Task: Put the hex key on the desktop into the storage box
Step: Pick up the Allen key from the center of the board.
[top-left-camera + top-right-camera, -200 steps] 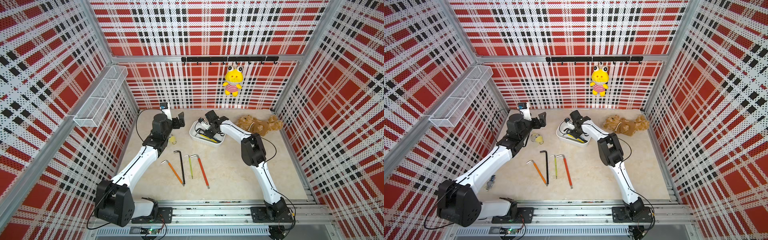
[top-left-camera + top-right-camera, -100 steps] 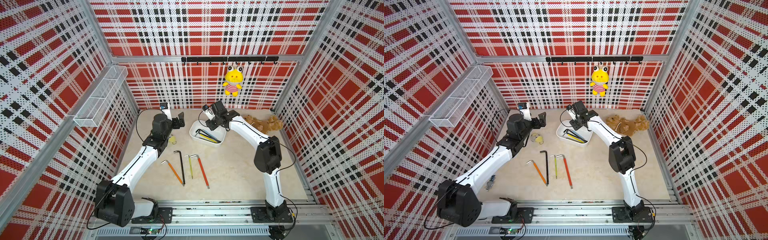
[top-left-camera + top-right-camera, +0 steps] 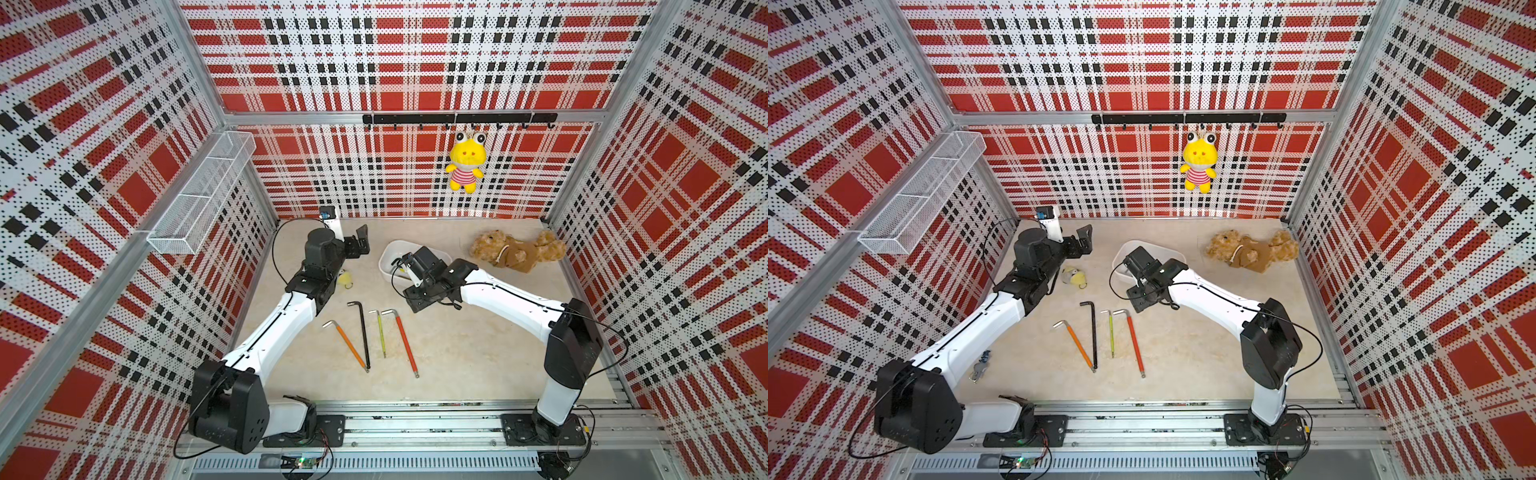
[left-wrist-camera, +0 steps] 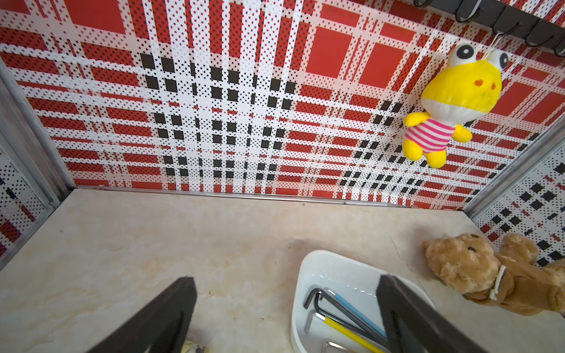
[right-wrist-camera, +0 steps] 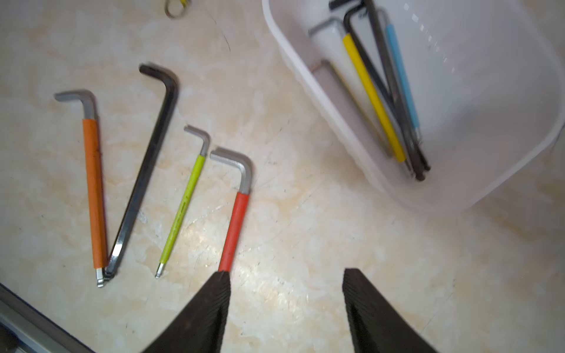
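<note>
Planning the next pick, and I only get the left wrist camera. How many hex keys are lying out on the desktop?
Observer: Four lie on the desktop: an orange key, a black key, a green key and a red key.
Operator: Do any touch?
Observer: The orange and black meet at their long tips, like a V.
Operator: And the right pincer?
Observer: Open and empty, above the desktop near the storage box.

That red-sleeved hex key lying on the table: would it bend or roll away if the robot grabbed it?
Probably stiff: the red hex key looks like a straight metal rod with a bent end. That bend, lying flat on the desktop, should stop it rolling. It lies thin and low, so pinching it may be fiddly.
</note>
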